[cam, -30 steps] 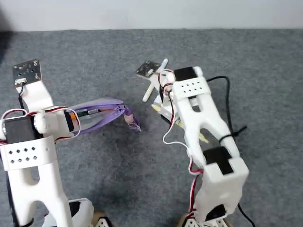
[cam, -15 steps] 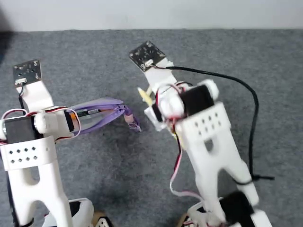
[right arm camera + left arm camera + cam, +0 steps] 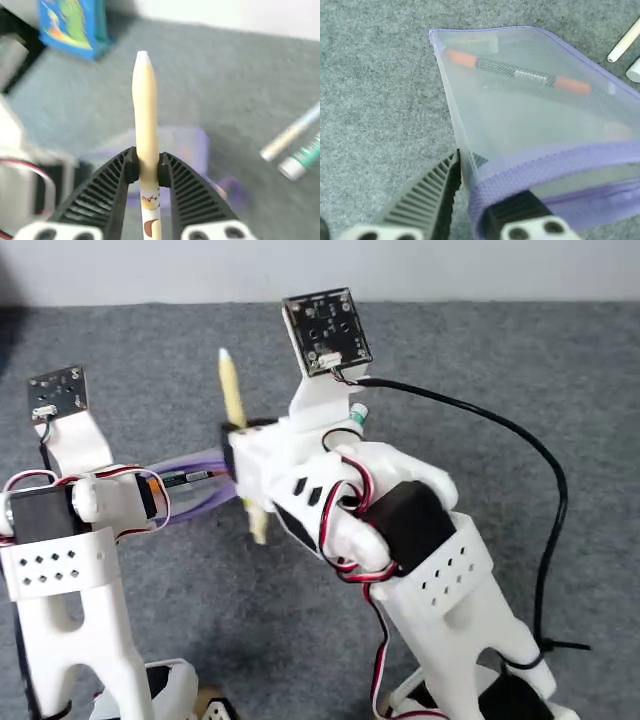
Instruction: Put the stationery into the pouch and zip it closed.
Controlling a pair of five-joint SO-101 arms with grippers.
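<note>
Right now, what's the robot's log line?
left gripper shut on clear purple-edged mesh pouch | right gripper shut on cream pen | pen not yet in pouch

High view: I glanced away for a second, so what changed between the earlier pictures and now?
The right gripper, low over the table a second ago, has lifted a pen and swung it toward the left arm, over the pouch. The left gripper still pinches the pouch, which has not moved.
</note>
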